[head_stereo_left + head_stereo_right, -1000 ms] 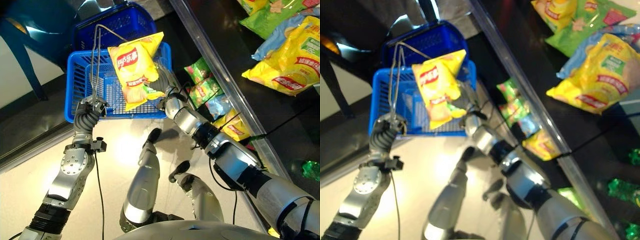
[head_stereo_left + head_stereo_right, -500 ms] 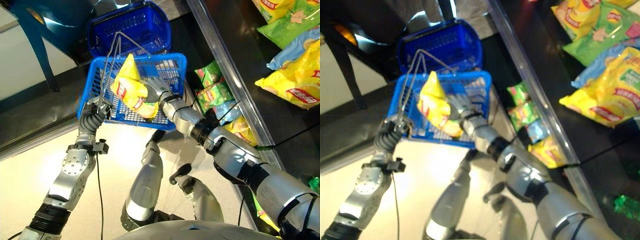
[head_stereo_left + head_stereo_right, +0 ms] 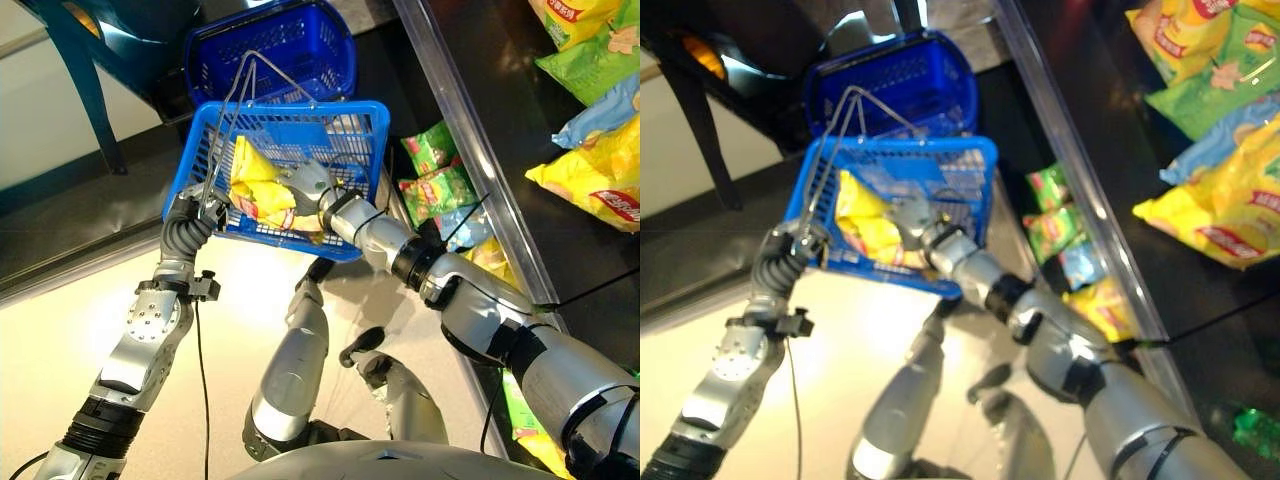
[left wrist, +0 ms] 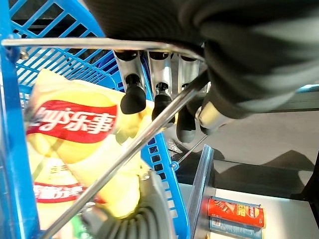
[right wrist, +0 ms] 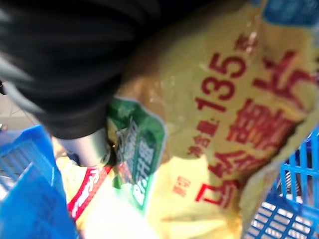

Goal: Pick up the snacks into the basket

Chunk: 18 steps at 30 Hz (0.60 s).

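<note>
Baskets number two in the left eye view: a light blue basket (image 3: 345, 215) hangs by its wire handle (image 3: 232, 105) from the left hand (image 3: 190, 222), whose fingers are curled round the wire, and a darker blue basket (image 3: 270, 50) sits on the floor just behind it. One yellow chip bag (image 3: 258, 190) now lies inside the light basket, with the right hand (image 3: 308, 185) reaching in against it; a second ago the bag stood above the rim. Snack packs crowd the shelf (image 3: 470, 150) to the right, at least four on the upper dark surface, at least four small ones below the metal edge.

Right eye view: same layout, bag down among the basket walls.

Left wrist view: dark fingertips (image 4: 133, 97) hook over the crossing wires, the bag just beyond them inside the blue mesh.

Right wrist view: the bag presses close against the ribbed cover; whether the right fingers clamp it I cannot tell.
</note>
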{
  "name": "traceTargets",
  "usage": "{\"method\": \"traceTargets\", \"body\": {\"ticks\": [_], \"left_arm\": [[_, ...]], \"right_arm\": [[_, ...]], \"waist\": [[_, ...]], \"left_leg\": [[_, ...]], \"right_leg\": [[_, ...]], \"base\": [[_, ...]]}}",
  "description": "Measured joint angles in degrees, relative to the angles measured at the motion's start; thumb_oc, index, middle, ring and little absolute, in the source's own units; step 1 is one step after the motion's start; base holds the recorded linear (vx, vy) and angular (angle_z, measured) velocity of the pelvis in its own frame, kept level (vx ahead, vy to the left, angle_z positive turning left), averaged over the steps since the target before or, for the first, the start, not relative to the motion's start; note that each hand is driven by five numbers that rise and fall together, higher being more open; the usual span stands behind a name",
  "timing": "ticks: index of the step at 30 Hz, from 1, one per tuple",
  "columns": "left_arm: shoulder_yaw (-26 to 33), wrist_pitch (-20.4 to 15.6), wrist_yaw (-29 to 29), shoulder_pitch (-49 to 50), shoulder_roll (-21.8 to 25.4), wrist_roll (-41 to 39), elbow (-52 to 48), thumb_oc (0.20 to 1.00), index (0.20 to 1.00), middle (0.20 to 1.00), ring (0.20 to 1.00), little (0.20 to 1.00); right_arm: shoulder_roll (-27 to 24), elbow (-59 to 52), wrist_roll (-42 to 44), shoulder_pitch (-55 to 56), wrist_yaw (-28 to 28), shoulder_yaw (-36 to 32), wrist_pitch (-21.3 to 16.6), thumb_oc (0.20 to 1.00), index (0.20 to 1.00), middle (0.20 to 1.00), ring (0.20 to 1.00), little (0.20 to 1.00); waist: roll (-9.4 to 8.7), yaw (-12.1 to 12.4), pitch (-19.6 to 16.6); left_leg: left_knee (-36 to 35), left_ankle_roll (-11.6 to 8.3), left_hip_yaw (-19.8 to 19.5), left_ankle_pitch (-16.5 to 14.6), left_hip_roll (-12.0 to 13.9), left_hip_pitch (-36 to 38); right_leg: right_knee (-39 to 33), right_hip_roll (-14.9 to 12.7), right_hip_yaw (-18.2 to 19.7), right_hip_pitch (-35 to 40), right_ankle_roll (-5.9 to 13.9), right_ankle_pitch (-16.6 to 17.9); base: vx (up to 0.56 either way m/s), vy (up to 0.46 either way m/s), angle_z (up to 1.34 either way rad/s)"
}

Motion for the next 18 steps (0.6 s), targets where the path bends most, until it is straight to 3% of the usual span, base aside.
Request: {"method": "traceTargets", "body": {"ticks": [12, 18], "left_arm": [[-1.6, 0.0, 0.9, 1.0, -0.6, 1.2, 0.2, 0.2, 0.2, 0.2, 0.2, 0.2], [-1.4, 0.0, 3.5, 1.3, -0.8, 1.7, 0.3, 0.2, 0.2, 0.2, 0.2, 0.2]], "right_arm": [[0.1, 0.3, 1.7, 3.1, -0.9, -2.2, 0.1, 1.0, 1.0, 1.0, 1.0, 1.0], [-4.8, -12.6, 9.2, 3.4, -4.0, -7.8, 0.0, 1.0, 1.0, 1.0, 1.0, 1.0]], "waist": [[0.22, -0.3, 0.1], [0.23, -1.7, 0.1]], "left_leg": [[0.2, 0.34, 1.6, 0.1, 0.4, 0.0], [0.6, 0.7, 3.2, 0.4, 0.9, 0.0]], "right_leg": [[0.7, -0.2, 0.6, -0.4, -0.17, 0.1], [0.5, 0.1, 1.9, -0.8, -0.22, 0.7]], "base": [[-0.03, 0.027, -0.02], [-0.01, 0.024, -0.11]]}}
